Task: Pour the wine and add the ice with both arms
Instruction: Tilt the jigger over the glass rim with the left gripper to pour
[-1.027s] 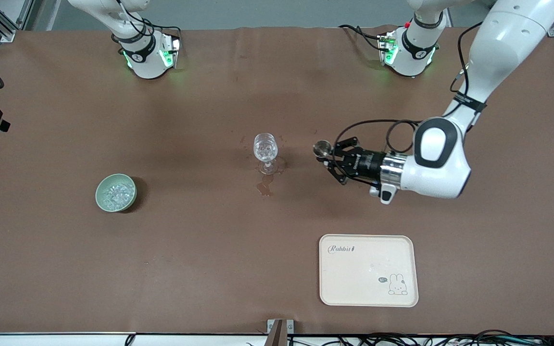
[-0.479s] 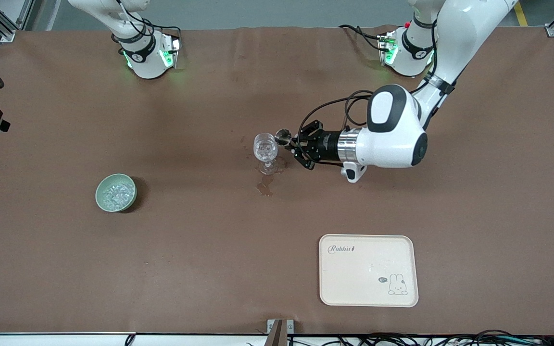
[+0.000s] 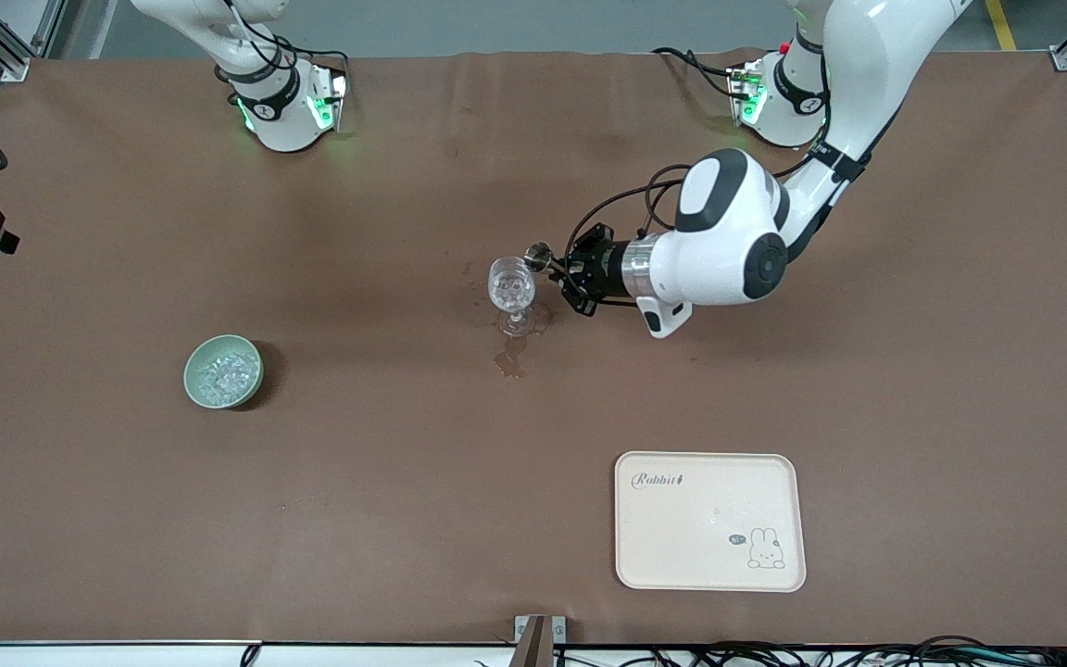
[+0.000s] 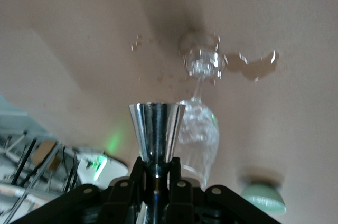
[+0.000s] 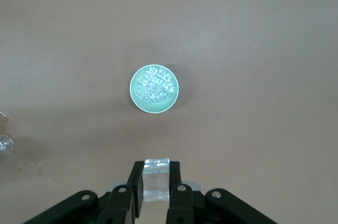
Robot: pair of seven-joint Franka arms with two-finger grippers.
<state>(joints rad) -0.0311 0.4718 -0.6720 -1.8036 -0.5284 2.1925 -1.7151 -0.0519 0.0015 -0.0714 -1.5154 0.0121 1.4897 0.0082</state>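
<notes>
The steel jigger (image 3: 538,252) is gripped at its waist by the jaws of the left gripper (image 3: 559,269), clenched on it, and is held over the counter (image 3: 533,519) just beside the rim of the stemmed glass (image 3: 510,283). Read as a clock on the front view, the glass is found at about eight o'clock from these jaws, and the jigger's long axis is laid nearly level, its mouth turned toward ten o'clock, at the rim's edge nearest the left arm. The coming tip is judged to depend on that small offset: the mouth seems not yet fully over the bowl of the glass (a wet patch (image 3: 508,361) already lies at six o'clock of the foot). Ice (image 3: 509,289) is seen in the glass.

More ice (image 5: 154,85) is heaped in the green bowl (image 5: 138,102), at eight o'clock from the glass toward the right arm's end. The right gripper (image 5: 156,182) is held high over that bowl, waiting, its jaws closed on a pale translucent piece (image 5: 156,174)
</notes>
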